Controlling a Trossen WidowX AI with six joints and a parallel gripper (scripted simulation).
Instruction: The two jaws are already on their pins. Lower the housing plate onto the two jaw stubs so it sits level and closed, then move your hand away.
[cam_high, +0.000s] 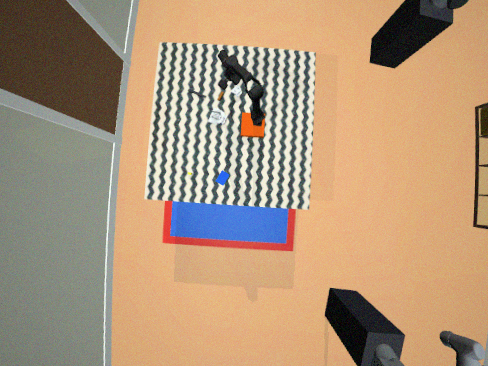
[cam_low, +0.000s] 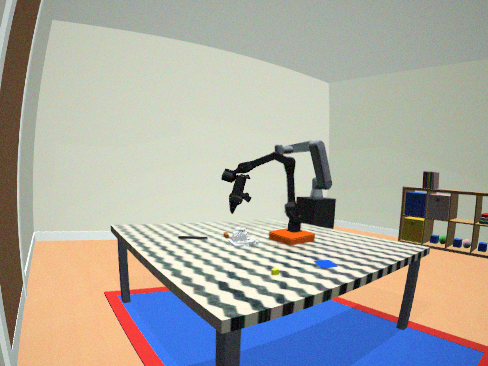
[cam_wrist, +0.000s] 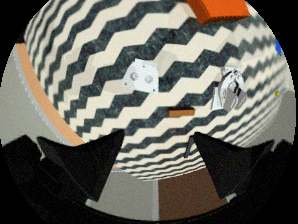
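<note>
The housing plate is a small pale plate with two round features and small holes, lying flat on the table. The jaw assembly is a separate pale, silvery cluster on the table, to the right of the plate in the wrist view; its jaws, pins and stubs are too small to tell apart. My gripper is open and empty, high above the table with its fingers pointing down. In the wrist view the plate shows beyond the fingertips, touched by neither.
A brown block lies near the plate. A dark rod lies beyond it. The arm stands on an orange base. A blue piece and a yellow cube lie farther off.
</note>
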